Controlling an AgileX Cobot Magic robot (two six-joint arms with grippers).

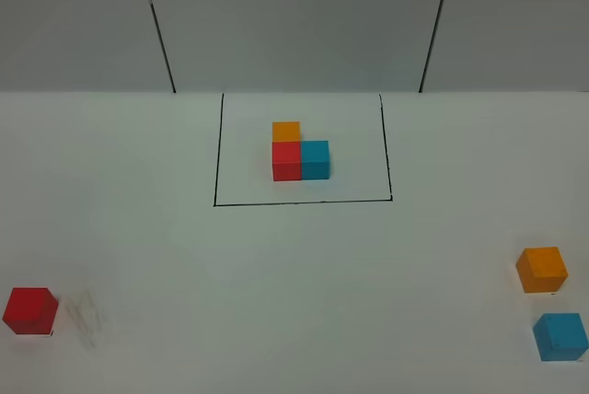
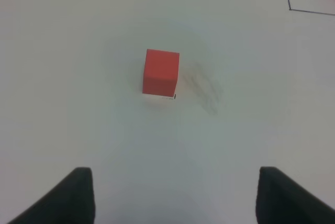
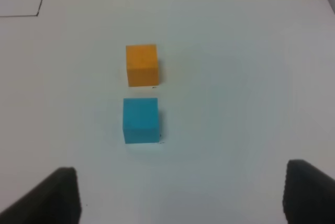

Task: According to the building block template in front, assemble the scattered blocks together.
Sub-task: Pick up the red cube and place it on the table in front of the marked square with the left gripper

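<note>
The template (image 1: 300,155) of red, blue and orange cubes in an L stands inside a black drawn rectangle (image 1: 216,173) at the middle back. A loose red cube (image 1: 29,310) sits at the front left; it also shows in the left wrist view (image 2: 161,71). A loose orange cube (image 1: 541,269) and a sky-blue cube (image 1: 560,336) sit apart at the front right; both also show in the right wrist view, orange (image 3: 142,64) and blue (image 3: 141,120). My left gripper (image 2: 172,198) is open and empty, short of the red cube. My right gripper (image 3: 180,198) is open and empty, short of the blue cube.
The white table (image 1: 294,283) runs back to a grey wall with two dark seams (image 1: 158,26). A corner of the drawn rectangle shows in the left wrist view (image 2: 290,8) and in the right wrist view (image 3: 38,13).
</note>
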